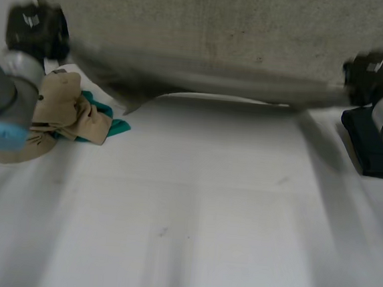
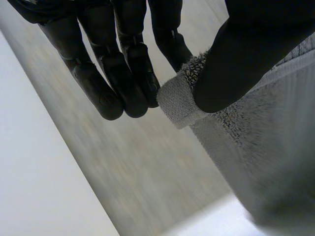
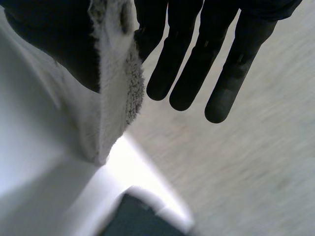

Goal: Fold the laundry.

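Note:
A large grey towel (image 1: 221,32) hangs stretched between my two hands above the white table (image 1: 192,217), its lower edge sagging just over the surface. My left hand (image 1: 32,27) holds one top corner of the grey towel (image 2: 182,101), pinched between thumb (image 2: 236,64) and a finger while the other fingers stay straight. My right hand (image 1: 374,75) holds the opposite corner of the grey towel (image 3: 115,73) in the same way, thumb (image 3: 54,39) pressing the cloth against a finger.
A crumpled tan garment (image 1: 60,108) lies over a teal cloth (image 1: 116,125) at the table's left, beside my left arm. A dark folded item (image 1: 372,149) sits at the right edge, below my right hand; it also appears as a dark shape (image 3: 142,219) beneath the towel corner.

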Robot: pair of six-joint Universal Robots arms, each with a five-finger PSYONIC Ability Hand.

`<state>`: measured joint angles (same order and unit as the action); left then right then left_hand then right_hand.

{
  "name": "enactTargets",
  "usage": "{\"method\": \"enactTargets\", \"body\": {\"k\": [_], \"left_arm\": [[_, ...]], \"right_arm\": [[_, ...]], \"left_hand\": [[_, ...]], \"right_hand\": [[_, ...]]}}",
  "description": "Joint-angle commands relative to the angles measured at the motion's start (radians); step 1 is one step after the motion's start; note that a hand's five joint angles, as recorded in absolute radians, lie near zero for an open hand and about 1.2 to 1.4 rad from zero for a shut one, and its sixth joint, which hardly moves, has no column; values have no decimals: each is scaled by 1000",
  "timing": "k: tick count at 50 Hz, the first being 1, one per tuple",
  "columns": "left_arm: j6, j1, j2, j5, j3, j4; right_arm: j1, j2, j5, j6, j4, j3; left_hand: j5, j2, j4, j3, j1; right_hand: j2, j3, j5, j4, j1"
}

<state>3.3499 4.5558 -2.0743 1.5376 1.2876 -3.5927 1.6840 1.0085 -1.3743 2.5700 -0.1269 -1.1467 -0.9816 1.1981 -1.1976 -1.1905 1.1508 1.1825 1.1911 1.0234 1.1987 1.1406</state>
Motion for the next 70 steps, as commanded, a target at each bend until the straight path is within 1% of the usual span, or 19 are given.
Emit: {"method": "enactTargets", "body": {"k": [1,5,7,12,15,19,22,26,31,39,47,58,59,60,61,62,63,66,70], "left_arm": [[19,14,29,-43,283,17],[87,34,111,-66,429,118],[184,48,195,-70,517,234],[359,110,371,-94,671,500],[451,146,453,-126,732,644],[532,178,505,-172,756,758],[560,175,508,-182,745,756],[559,120,468,-148,667,672],[491,8,309,-12,482,550],[438,-107,50,130,134,538],[418,-164,-165,173,-167,594],[425,-204,-325,176,-378,609],[425,-205,-332,177,-384,609],[427,-208,-337,179,-389,609],[427,-212,-340,179,-392,609],[430,-219,-343,184,-392,609],[430,-222,-343,187,-390,608],[430,-236,-334,208,-383,594],[424,-242,-297,226,-354,575]], "right_arm": [[-15,-57,15,-40,88,-149],[-29,-22,-3,-123,209,-208],[-40,21,-34,-166,292,-232],[-96,209,-112,-333,652,-347],[-139,274,-92,-445,777,-407],[-173,298,-57,-583,787,-433],[-173,286,-45,-599,764,-424],[-159,216,-45,-530,675,-369],[-144,115,-58,-417,551,-294],[-115,16,-49,-308,388,-223],[-89,-82,-60,-287,267,-136],[-57,-189,-100,-287,211,-2],[-52,-195,-109,-289,211,7],[-49,-203,-118,-290,211,15],[-43,-209,-130,-292,213,19],[-35,-217,-162,-295,210,27],[-32,-218,-179,-295,208,31],[-26,-212,-229,-289,211,35],[-20,-182,-236,-268,214,24]], "left_hand": [[-240,198,-199,-206,246],[-240,198,-199,-206,246],[-240,198,-199,-206,246],[-240,198,-199,-206,246],[-240,198,-199,-206,246],[-240,198,-199,-206,246],[-240,198,-199,-206,246],[-240,198,-199,-206,246],[-240,198,-199,-206,246],[-240,198,-199,-206,246],[-240,198,-199,-206,246],[-240,198,-199,-206,246],[-240,198,-199,-206,246],[-185,143,-144,-151,191],[112,-154,153,146,-106],[827,-869,868,861,-821],[982,-1024,1023,1016,-976],[982,-1024,1023,1016,-976],[982,-1024,1023,1016,-976]], "right_hand": [[214,205,198,198,256],[214,205,198,198,256],[214,205,198,198,256],[214,205,198,198,256],[214,205,198,198,256],[214,205,198,198,256],[214,205,198,198,256],[214,205,198,198,256],[214,205,198,198,256],[214,205,198,198,256],[214,205,198,198,256],[205,196,189,188,247],[-121,-130,-136,-137,-79],[-374,-383,-390,-390,-332],[-682,-690,-697,-698,-640],[-1008,-1017,-1023,-1024,-966],[-1008,-1017,-1023,-1024,-966],[-1008,-1017,-1023,-1024,-966],[-1008,-1017,-1023,-1024,-966]]}}
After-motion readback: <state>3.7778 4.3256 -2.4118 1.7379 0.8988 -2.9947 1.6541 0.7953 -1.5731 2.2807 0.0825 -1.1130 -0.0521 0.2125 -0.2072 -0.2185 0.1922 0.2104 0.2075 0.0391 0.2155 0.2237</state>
